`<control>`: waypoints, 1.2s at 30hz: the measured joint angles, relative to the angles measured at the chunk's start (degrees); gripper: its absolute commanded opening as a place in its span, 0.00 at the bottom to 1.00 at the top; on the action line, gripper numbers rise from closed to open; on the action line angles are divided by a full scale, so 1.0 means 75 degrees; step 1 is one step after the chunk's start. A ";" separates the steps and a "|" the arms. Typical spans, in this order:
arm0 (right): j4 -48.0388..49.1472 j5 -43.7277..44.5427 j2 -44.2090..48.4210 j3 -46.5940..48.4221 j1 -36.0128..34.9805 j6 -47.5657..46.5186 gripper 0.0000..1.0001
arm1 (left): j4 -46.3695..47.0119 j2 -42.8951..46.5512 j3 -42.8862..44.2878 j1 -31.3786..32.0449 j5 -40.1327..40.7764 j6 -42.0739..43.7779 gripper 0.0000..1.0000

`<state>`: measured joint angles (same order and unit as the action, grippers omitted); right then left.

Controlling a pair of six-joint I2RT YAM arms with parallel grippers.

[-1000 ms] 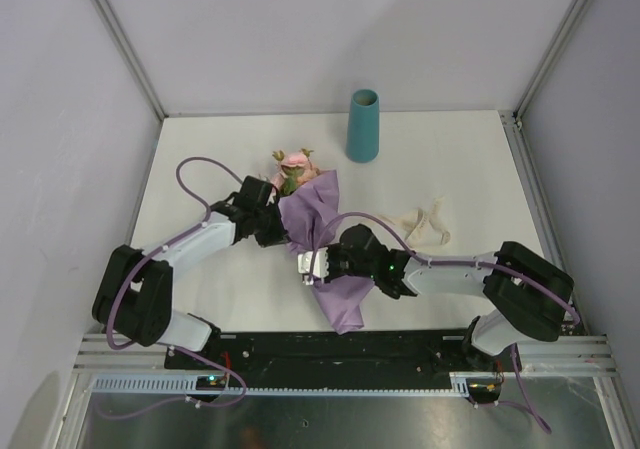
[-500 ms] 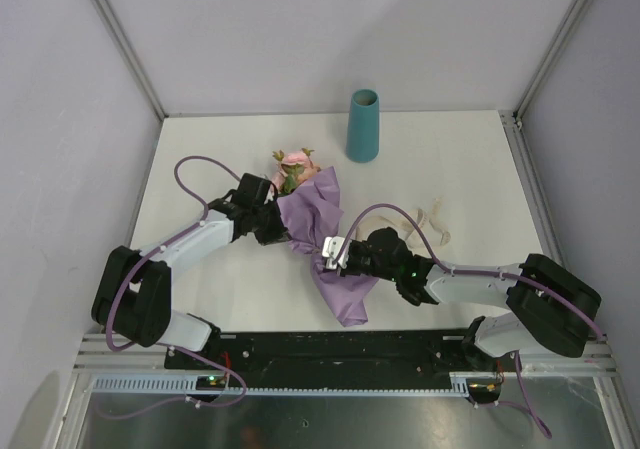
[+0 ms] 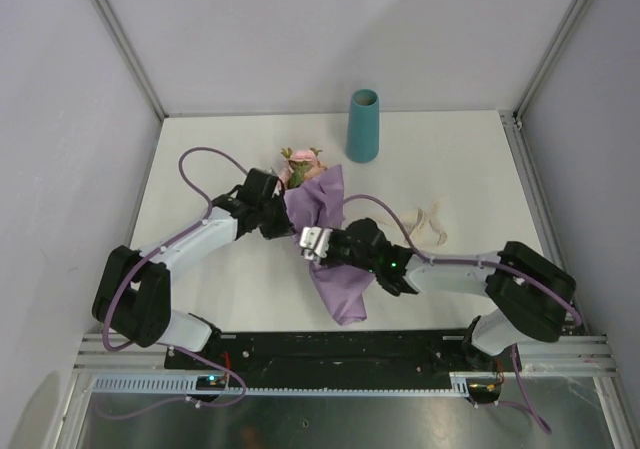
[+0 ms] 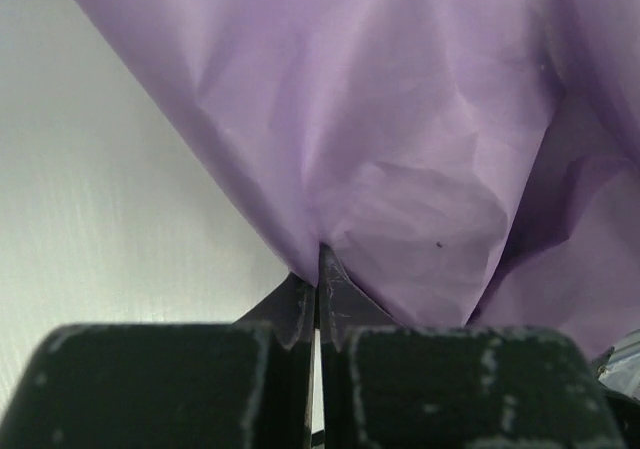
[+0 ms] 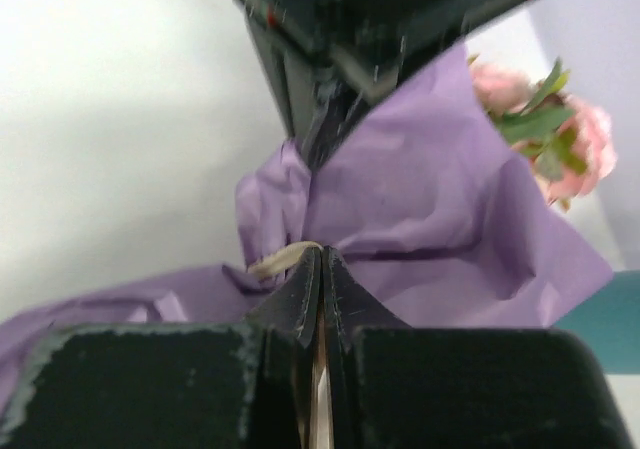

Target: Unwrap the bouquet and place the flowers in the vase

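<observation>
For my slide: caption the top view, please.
Left gripper and right gripper pinch the wrapped bouquet; vase stands upright behind.

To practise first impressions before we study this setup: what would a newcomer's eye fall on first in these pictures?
The crumpled lilac paper sprawls mid-table, with pink flowers poking out at its far end. The left tool is shut on the paper's edge, and the right tool is shut close against it. Behind them a teal vase stands upright, apart from everything else.
</observation>
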<state>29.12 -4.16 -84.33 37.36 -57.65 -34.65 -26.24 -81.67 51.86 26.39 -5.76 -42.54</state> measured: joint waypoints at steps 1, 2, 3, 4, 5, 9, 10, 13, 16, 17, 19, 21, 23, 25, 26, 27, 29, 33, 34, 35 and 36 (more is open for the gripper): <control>-0.0041 0.0166 -0.0230 0.0297 -0.0064 -0.0122 0.01 | 0.0012 -0.0006 0.0058 0.0064 0.0020 -0.0009 0.00; -0.0041 0.0385 -0.0455 0.0571 -0.0134 -0.0259 0.03 | 0.0052 -0.0012 0.0099 0.0108 0.0047 -0.0015 0.00; -0.0015 0.0595 -0.0629 0.0772 -0.0204 -0.0399 0.03 | 0.0093 -0.0015 0.0122 0.0122 0.0105 -0.0017 0.00; 0.0032 0.0810 -0.0766 0.0903 -0.0265 -0.0536 0.03 | 0.0128 -0.0015 0.0131 0.0122 0.0175 -0.0023 0.00; 0.0105 0.1023 -0.0874 0.0965 -0.0312 -0.0670 0.02 | 0.0154 -0.0015 0.0131 0.0111 0.0245 -0.0050 0.00; 0.0641 0.1935 -0.1332 0.0959 -0.0487 -0.1207 0.04 | 0.0195 -0.0029 0.0131 0.0111 0.0475 -0.0076 0.00; 0.0947 0.2238 -0.1469 0.0909 -0.0525 -0.1376 0.04 | 0.0227 -0.0047 0.0131 0.0111 0.0522 -0.0079 0.00; 0.1944 0.3101 -0.1778 0.0612 -0.0632 -0.1807 0.10 | 0.0259 -0.0093 0.0131 0.0117 0.0548 -0.0108 0.00; 0.2999 0.3928 -0.1944 0.0248 -0.0743 -0.2122 0.15 | 0.0254 -0.0114 0.0131 0.0140 0.0574 -0.0128 0.00; 0.3340 0.4150 -0.1964 0.0137 -0.0769 -0.2203 0.15 | 0.0245 -0.0114 0.0131 0.0154 0.0603 -0.0128 0.00; 0.4039 0.4572 -0.1976 -0.0050 -0.0799 -0.2355 0.14 | 0.0201 -0.0114 0.0125 0.0181 0.0688 -0.0125 0.00; 0.4639 0.4905 -0.1976 -0.0131 -0.0799 -0.2425 0.14 | 0.0160 -0.0114 0.0070 0.0192 0.0764 -0.0122 0.00; 0.5123 0.5217 -0.1976 -0.0152 -0.0799 -0.2477 0.14 | 0.0047 -0.0114 0.0020 0.0195 0.0845 -0.0119 0.00; 0.5441 0.5488 -0.1976 -0.0166 -0.0799 -0.2474 0.13 | -0.0020 -0.0114 -0.0006 0.0195 0.0924 -0.0119 0.00; 0.5555 0.5587 -0.1976 -0.0181 -0.0799 -0.2471 0.13 | -0.0038 -0.0114 -0.0015 0.0198 0.0950 -0.0117 0.00; 0.5639 0.5665 -0.1976 -0.0201 -0.0799 -0.2451 0.15 | -0.0064 -0.0114 -0.0015 0.0198 0.0965 -0.0114 0.00; 0.5709 0.5738 -0.1926 -0.0268 -0.0796 -0.2331 0.19 | -0.0090 -0.0114 -0.0017 0.0198 0.0976 -0.0108 0.00; 0.4689 0.5633 -0.1221 -0.0338 -0.0769 -0.1204 0.24 | -0.0114 -0.0114 -0.0015 0.0198 0.0968 -0.0093 0.00; 0.4164 0.5482 -0.0860 -0.0335 -0.0726 -0.0679 0.24 | -0.0117 -0.0114 -0.0015 0.0198 0.0959 -0.0093 0.00; 0.3570 0.5266 -0.0446 -0.0323 -0.0676 -0.0070 0.24 | -0.0119 -0.0114 -0.0015 0.0198 0.0944 -0.0093 0.00; 0.2935 0.5047 -0.0020 -0.0280 -0.0592 0.0644 0.24 | -0.0119 -0.0114 -0.0015 0.0198 0.0935 -0.0093 0.00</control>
<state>51.13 33.69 -84.49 35.27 -62.08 -29.82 -27.14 -82.52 51.75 27.88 1.26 -43.24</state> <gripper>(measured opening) 0.238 0.005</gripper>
